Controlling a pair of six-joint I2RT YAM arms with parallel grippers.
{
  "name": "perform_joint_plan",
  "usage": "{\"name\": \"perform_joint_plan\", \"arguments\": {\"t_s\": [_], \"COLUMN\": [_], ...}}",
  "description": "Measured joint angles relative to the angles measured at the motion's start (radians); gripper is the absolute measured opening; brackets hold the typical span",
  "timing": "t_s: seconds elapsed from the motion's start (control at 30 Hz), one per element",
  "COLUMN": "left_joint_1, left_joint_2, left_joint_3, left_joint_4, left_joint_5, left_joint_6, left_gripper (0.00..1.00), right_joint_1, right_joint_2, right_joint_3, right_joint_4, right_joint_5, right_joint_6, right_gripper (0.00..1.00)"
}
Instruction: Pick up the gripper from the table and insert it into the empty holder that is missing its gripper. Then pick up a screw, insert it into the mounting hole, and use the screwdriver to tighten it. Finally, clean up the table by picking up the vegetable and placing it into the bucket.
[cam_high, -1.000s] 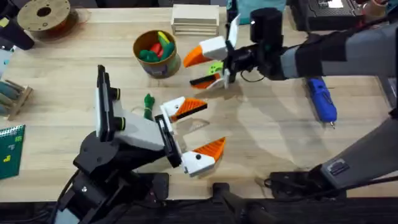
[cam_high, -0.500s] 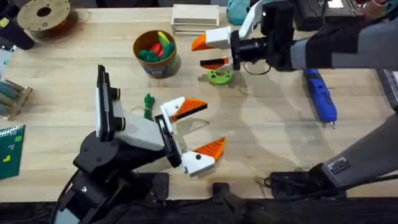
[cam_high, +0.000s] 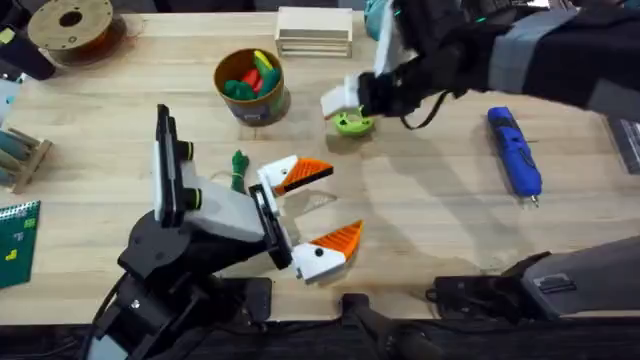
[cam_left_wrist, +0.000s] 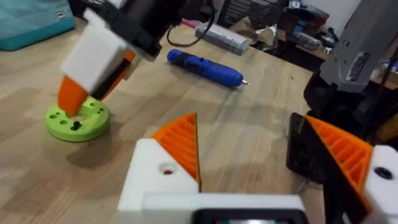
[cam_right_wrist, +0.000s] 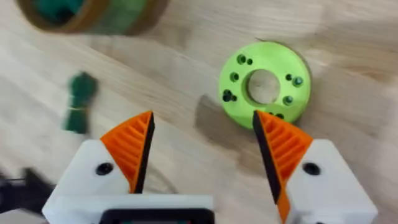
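Lying near the bucket (cam_high: 250, 85), a green ring (cam_high: 352, 123) sits beneath the right tool (cam_high: 345, 100).

The bucket (cam_right_wrist: 93, 14) is cut off and blurred.

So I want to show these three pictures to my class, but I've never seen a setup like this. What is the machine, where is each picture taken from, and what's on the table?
These are two robot arms at a wooden table, each ending in a two-finger gripper with orange pads. One picture looks down from above; the other two come from small cameras on each wrist, with that arm's own fingers at the bottom.

The left gripper is open and empty. The right gripper is also open and empty, above a green ring with holes.

Also on the table: a blue screwdriver, a bucket holding toy vegetables, and a small dark-green vegetable lying by itself.
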Motion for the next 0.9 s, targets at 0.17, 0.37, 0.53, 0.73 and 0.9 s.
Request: {"name": "perform_joint_plan", "arguments": {"t_s": [0.17, 0.37, 0.53, 0.73, 0.9], "left_joint_1": [0.000, 0.000, 0.000, 0.000, 0.000], "left_joint_2": [0.000, 0.000, 0.000, 0.000, 0.000], "left_joint_3": [0.000, 0.000, 0.000, 0.000, 0.000], "left_joint_4": [0.000, 0.000, 0.000, 0.000, 0.000], "left_joint_5": [0.000, 0.000, 0.000, 0.000, 0.000], "left_joint_6": [0.000, 0.000, 0.000, 0.000, 0.000], "left_gripper": [0.987, 0.987, 0.988, 0.987, 0.987], "right_joint_1": [0.056, 0.060, 0.106, 0.134, 0.134], "right_joint_2": [0.031, 0.052, 0.058, 0.093, 0.100], "right_joint_3": [0.000, 0.000, 0.000, 0.000, 0.000], "right_joint_4": [-0.004, 0.050, 0.049, 0.052, 0.070], "right_joint_5": [0.139, 0.215, 0.291, 0.313, 0.333], "right_joint_6": [-0.086, -0.142, -0.208, -0.219, -0.220], "right_gripper": [0.915, 0.621, 0.592, 0.474, 0.393]}}
